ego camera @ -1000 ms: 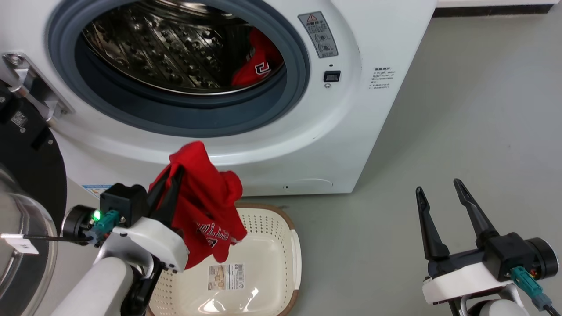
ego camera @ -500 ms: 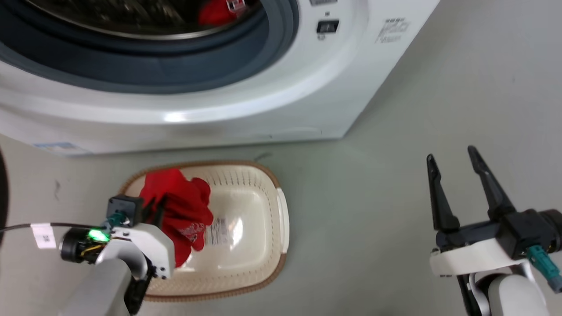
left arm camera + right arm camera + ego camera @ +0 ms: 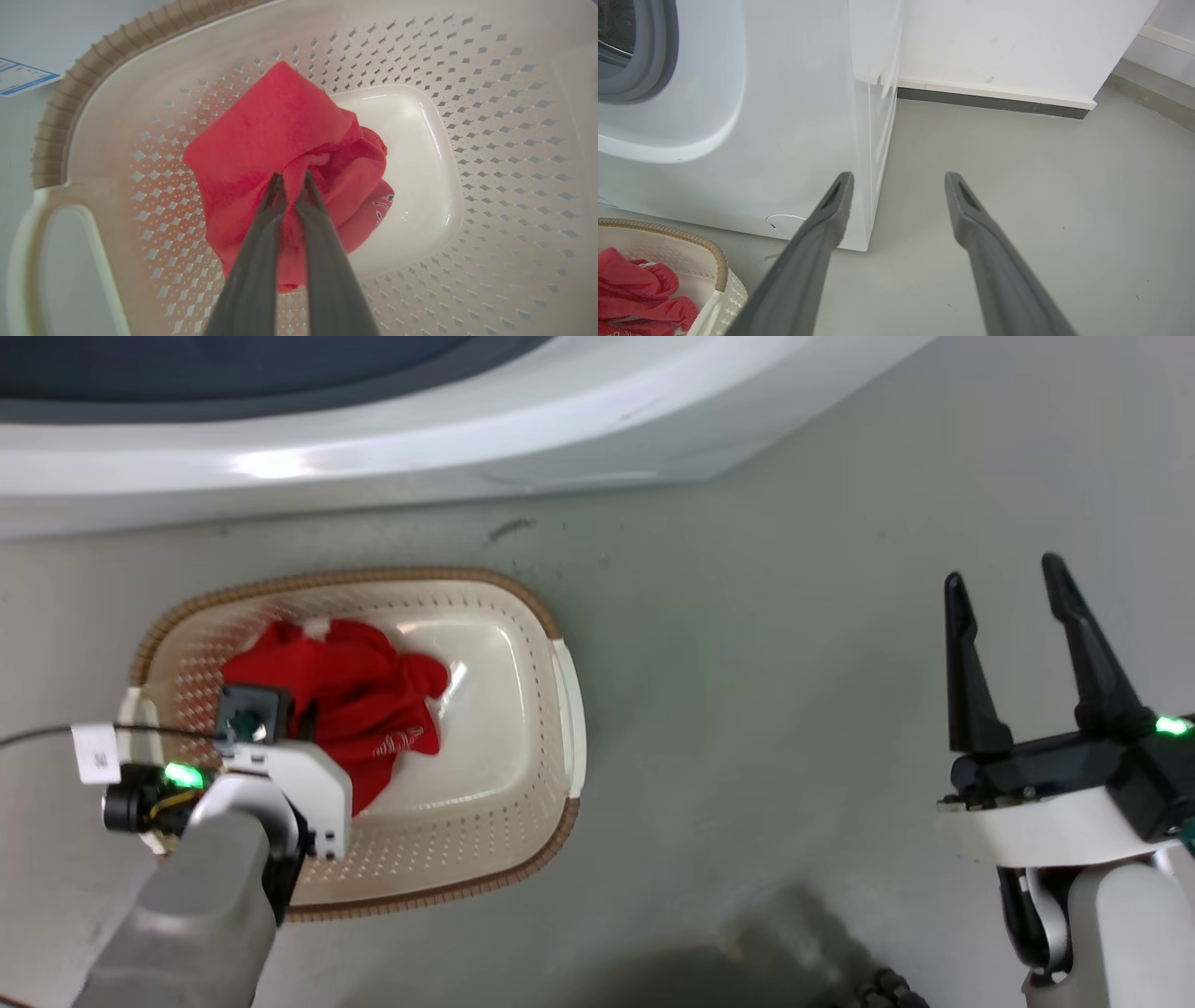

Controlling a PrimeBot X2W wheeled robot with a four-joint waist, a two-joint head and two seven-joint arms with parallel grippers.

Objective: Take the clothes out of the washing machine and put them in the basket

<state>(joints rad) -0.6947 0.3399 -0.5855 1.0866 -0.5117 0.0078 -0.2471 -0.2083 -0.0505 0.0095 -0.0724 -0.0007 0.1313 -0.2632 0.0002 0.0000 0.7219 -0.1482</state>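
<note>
Since a second ago the left gripper [image 3: 290, 176] has come down into the cream oval plastic basket [image 3: 523, 590] with a brown woven-look rim, bringing the bright red soft garment [image 3: 359, 686]. The head camera has tilted down too.

In the head view this gripper's fingers are hidden behind the wrist block and the cloth. The left wrist view shows them almost closed, pinching a fold of the garment, which is bunched inside the basket against its perforated wall. The white lettering is folded and unreadable.

The large white washing machine [image 3: 579, 420] behind the basket is cut off at the top edge. The right wrist view shows part of its grey porthole rim [image 3: 663, 56]. The right gripper [image 3: 1003, 569] hangs well apart from the basket, fingers spread wide, empty.
</note>
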